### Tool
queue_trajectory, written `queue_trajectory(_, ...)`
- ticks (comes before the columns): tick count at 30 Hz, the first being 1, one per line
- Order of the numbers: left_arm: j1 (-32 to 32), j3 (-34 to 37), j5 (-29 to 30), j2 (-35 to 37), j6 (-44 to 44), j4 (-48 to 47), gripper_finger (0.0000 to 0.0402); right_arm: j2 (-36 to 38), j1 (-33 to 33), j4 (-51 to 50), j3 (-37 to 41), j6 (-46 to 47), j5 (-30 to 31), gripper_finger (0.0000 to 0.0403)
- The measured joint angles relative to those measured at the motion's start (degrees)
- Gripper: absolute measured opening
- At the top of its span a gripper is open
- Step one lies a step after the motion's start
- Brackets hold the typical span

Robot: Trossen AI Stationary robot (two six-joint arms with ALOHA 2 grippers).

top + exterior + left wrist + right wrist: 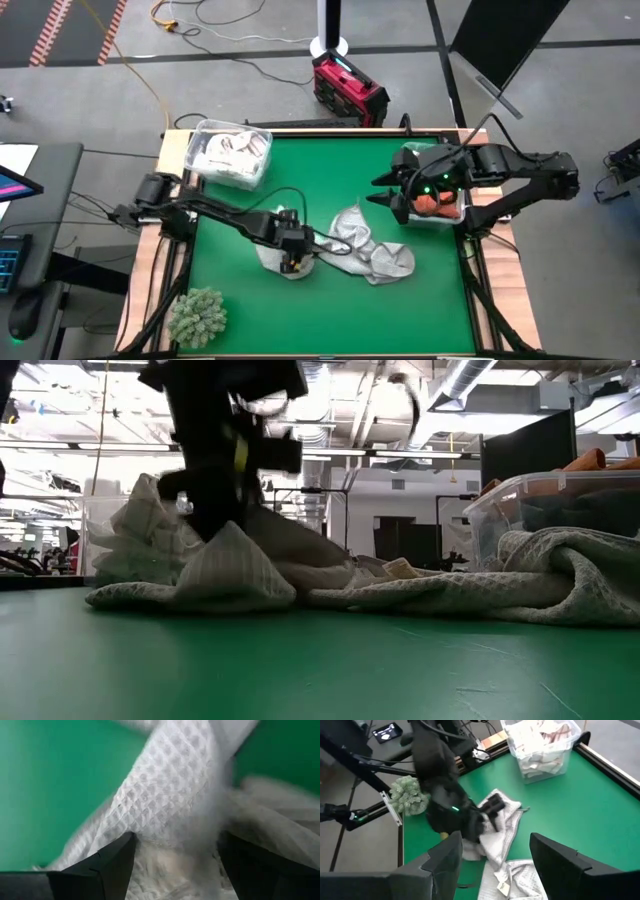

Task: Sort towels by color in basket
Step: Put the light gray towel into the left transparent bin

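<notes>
A white waffle-weave towel (276,264) lies crumpled on the green table, left of centre. My left gripper (292,258) is low over it, open and pointing steeply down. A raised ridge of the towel (165,795) runs between its two fingers. Beside it, toward the right, lie light grey towels (375,255), bunched up. My right gripper (385,192) hangs open and high at the table's right side. Nothing is between its fingers. Below it is a clear bin holding rust-orange towels (438,204). My left gripper comes at the white towel from above, slanting down, one finger (107,865) on each side of the raised ridge (170,835). The jaws stand wide apart. I cannot tell whether the fingers touch the cloth.
A clear bin (232,152) of white and checked towels stands at the far left corner. A fuzzy grey-green clump (197,315) sits at the near left corner. Bare green table (400,320) lies along the near edge and between the two bins.
</notes>
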State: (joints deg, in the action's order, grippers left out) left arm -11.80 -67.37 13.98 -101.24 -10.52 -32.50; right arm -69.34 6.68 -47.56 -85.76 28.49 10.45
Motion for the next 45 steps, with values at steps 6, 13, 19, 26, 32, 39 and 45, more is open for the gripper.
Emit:
queue_trajectory(6,2.08,0.01,-0.82,-4.5,-3.43,-1.73,0.0273,0.06,2.08,0.01,0.0,-0.26,0.01,0.026)
queue_trajectory(13,3.03,-0.09,-3.7,-4.71,-5.45,-2.58,0.015,0.06,2.3,0.08,0.0,-1.38,0.03,0.026)
queue_trajectory(19,4.41,-0.03,-6.73,-3.69,-10.21,-4.47,0.0018,0.06,2.19,0.21,0.0,-1.55,0.03,0.026)
queue_trajectory(26,6.66,0.11,2.02,9.27,-16.86,-3.56,0.0014,0.06,2.19,0.24,0.0,-1.53,0.06,0.026)
queue_trajectory(32,9.46,0.11,17.45,26.59,-19.69,3.0,0.0014,0.06,2.19,1.62,0.0,-1.51,0.08,0.026)
queue_trajectory(39,12.6,-0.01,39.12,44.22,-1.67,20.55,0.0014,0.06,2.19,3.72,0.0,-1.55,0.12,0.026)
queue_trajectory(45,16.99,-0.04,44.59,51.0,16.17,31.78,0.0014,-0.1,2.19,3.91,0.0,-1.95,0.14,0.026)
